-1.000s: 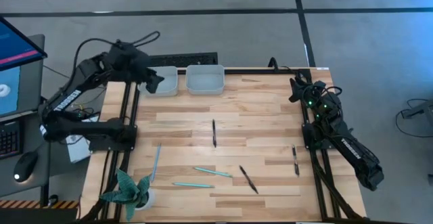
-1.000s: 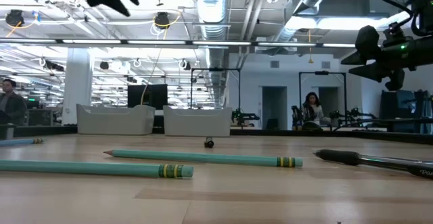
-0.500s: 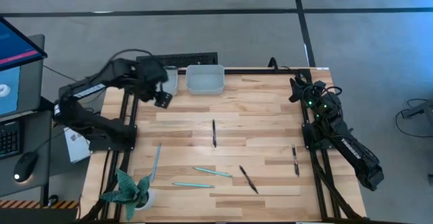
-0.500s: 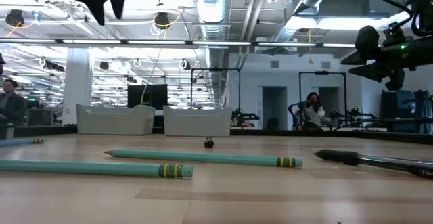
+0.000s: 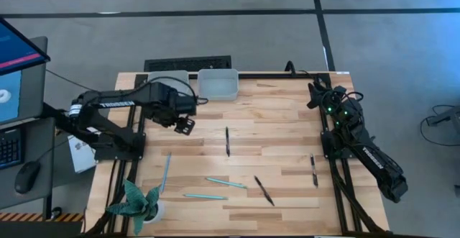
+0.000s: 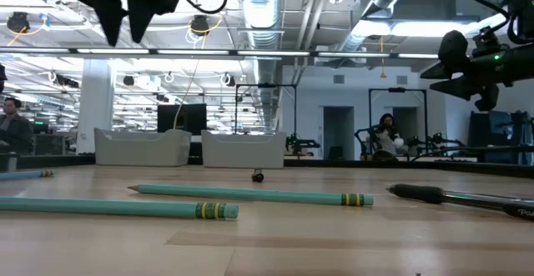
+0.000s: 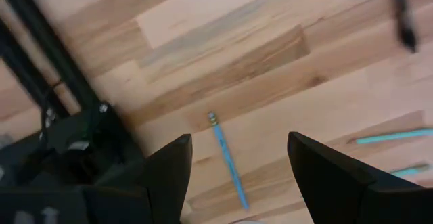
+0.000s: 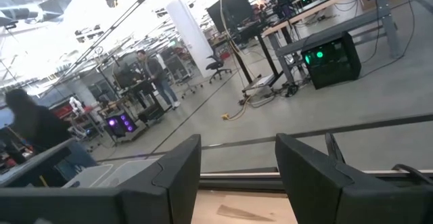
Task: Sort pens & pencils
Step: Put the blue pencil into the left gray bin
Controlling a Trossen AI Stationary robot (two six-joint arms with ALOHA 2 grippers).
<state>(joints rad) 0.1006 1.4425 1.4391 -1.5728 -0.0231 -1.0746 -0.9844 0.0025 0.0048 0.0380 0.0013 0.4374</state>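
Note:
Three teal pencils lie flat on the near half of the wooden table: one (image 5: 165,172) on the left, two (image 5: 225,183) (image 5: 205,195) nearer the middle. Three black pens lie at the middle (image 5: 227,141), near centre (image 5: 263,190) and the right side (image 5: 314,170). My left gripper (image 5: 185,125) hangs open above bare wood, left of the middle pen. Its wrist view looks down past the open fingers (image 7: 238,143) at the left teal pencil (image 7: 227,160). My right gripper (image 5: 314,94) waits open (image 8: 237,163) at the far right edge, off the table surface.
Two pale bins stand at the far edge, one (image 5: 218,84) in full view, the other (image 5: 167,76) partly behind my left arm. A teal spiky potted plant (image 5: 140,202) sits at the near left corner. Black rails run along both table sides. People show in the room behind.
My left arm has swung away from the left bin at the far left corner, toward the near edge and the middle of the table. Its gripper now hangs over the wood beside the middle black pen. The pens and pencils have stayed put.

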